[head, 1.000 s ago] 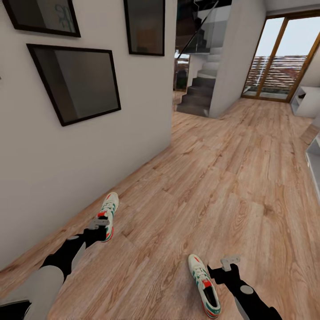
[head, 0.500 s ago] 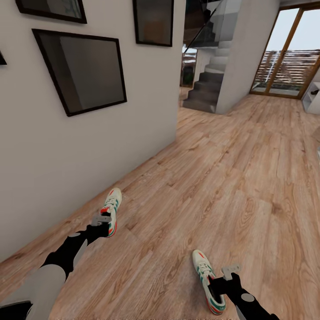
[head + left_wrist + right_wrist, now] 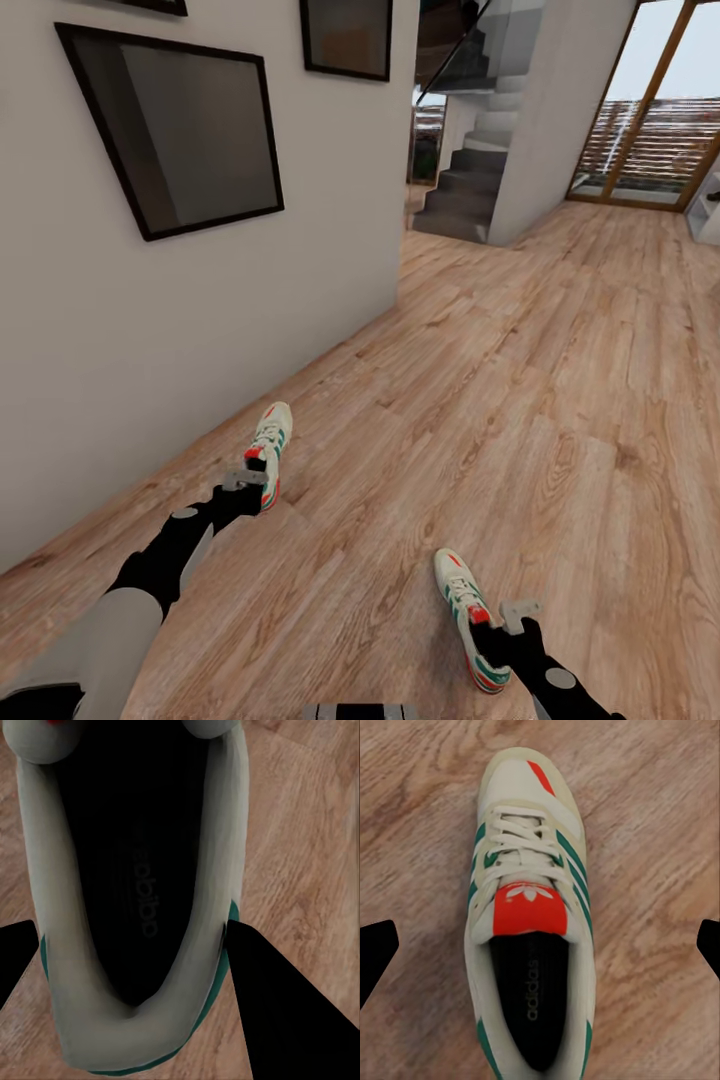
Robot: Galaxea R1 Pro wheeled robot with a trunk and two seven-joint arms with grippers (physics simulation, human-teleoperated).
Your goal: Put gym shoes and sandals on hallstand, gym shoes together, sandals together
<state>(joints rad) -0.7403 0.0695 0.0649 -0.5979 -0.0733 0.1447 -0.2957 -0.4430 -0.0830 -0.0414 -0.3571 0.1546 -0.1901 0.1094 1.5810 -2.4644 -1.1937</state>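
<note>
Both arms have moved since a second ago, the head camera shifting with them: the left claw (image 3: 247, 482) now sits at the heel of the far gym shoe (image 3: 270, 447) near the wall (image 3: 200, 330), and the right claw (image 3: 505, 620) has closed in beside the near gym shoe (image 3: 468, 618), which lies well apart from the other on the corridor floor (image 3: 560, 420). In the left wrist view the dark fingers (image 3: 281, 1009) straddle the far shoe's heel (image 3: 135, 907), spread wide, one touching its green-trimmed side, gripping nothing firmly that I can tell. In the right wrist view the right claw's fingertips (image 3: 376, 949) stand far apart, clear of the near shoe (image 3: 529, 930). Each sneaker is off-white leather with green side stripes, white laces, a red tongue label and a black insole. Laminate planks are light brown, grainy and knotted. Black-framed pictures (image 3: 175, 125) hang on the smooth pale wall; grey stairs (image 3: 465, 190) rise beyond.
</note>
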